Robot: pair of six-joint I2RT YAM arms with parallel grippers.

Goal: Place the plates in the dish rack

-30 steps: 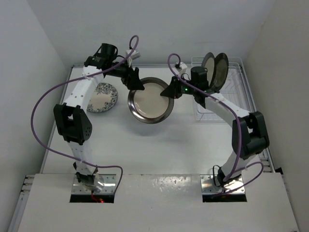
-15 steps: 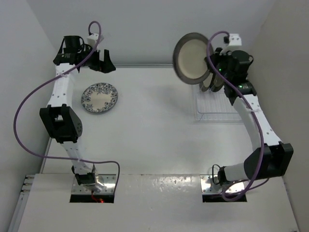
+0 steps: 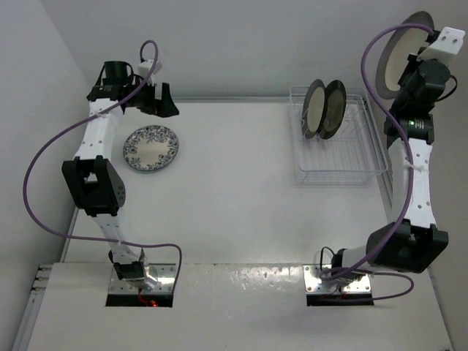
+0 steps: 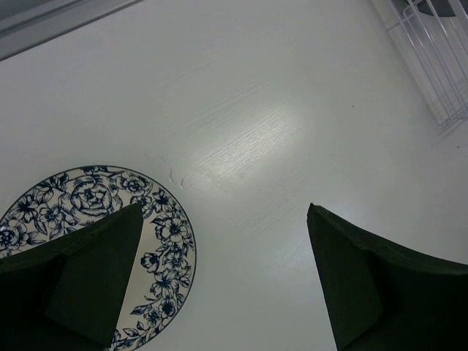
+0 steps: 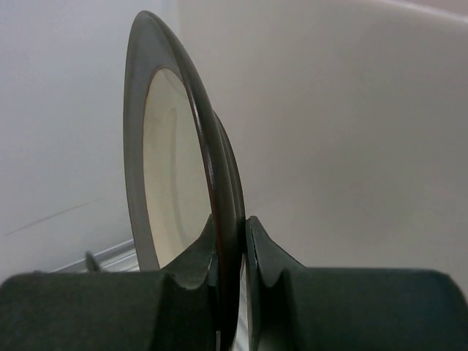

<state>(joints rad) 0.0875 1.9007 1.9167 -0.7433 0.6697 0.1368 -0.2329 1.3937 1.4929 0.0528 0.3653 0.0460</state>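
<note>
Right gripper (image 5: 232, 235) grips a dark-rimmed plate (image 5: 172, 183) edgewise; left gripper (image 4: 224, 212) gapes wide.

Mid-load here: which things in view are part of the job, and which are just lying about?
Job:
- held plate, in the shut right gripper
- two racked plates, standing in the dish rack
- floral plate, flat on the table near the open left gripper

Not job:
- purple cables
</note>
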